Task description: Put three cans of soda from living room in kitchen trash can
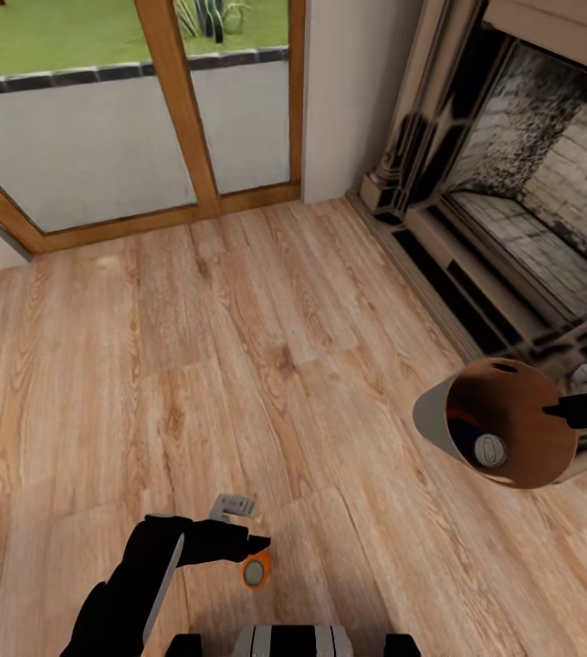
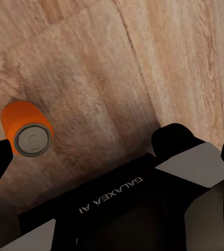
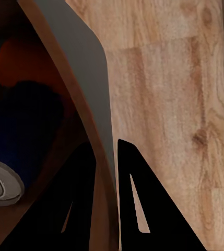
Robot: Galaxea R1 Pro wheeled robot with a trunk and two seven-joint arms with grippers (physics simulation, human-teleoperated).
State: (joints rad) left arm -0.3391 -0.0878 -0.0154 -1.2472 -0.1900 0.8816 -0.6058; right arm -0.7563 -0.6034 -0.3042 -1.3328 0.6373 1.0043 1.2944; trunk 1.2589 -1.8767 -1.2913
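While the right claw pinches the rim wall of the trash can, holding it tilted above the wood floor beside the fireplace, a blue soda can lies inside it, silver top showing. Something orange sits deeper in the bin; can't tell what. Left claw is close to an orange soda can, near the robot's base. Glass door lies beyond.

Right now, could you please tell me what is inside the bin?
Inside the bin lies a blue can, silver top showing. Something orange sits deeper in shadow; the bin wall hides the rest.
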